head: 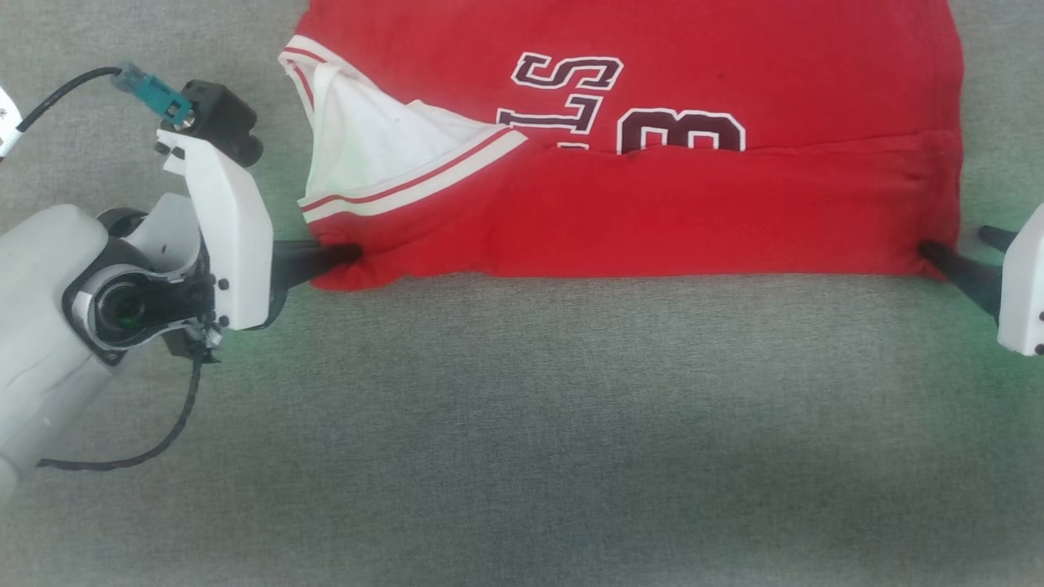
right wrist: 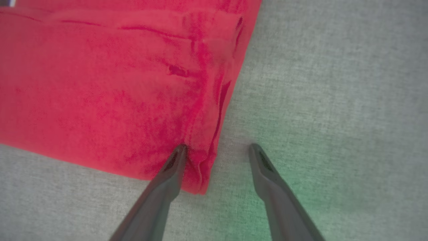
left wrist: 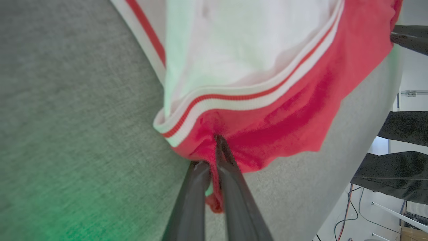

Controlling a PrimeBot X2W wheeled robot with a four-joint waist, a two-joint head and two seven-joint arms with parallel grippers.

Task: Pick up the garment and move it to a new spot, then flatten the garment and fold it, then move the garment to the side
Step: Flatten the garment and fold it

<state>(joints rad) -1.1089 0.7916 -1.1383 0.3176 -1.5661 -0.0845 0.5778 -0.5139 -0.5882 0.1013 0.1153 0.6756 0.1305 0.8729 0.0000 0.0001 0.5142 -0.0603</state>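
Left gripper (left wrist: 210, 152): dark fingers clamped on near-left corner of red jersey shirt with white striped sleeve (head: 652, 220), part-folded on grey fabric surface (head: 522, 448) | right gripper (right wrist: 217, 149): fingers spread, straddling near-right corner | advice: pinch both layers there, then lift evenly, hem taut.

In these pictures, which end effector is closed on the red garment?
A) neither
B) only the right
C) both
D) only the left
D: the left end effector pinches the garment at one corner; the right end effector stands open at the other corner.
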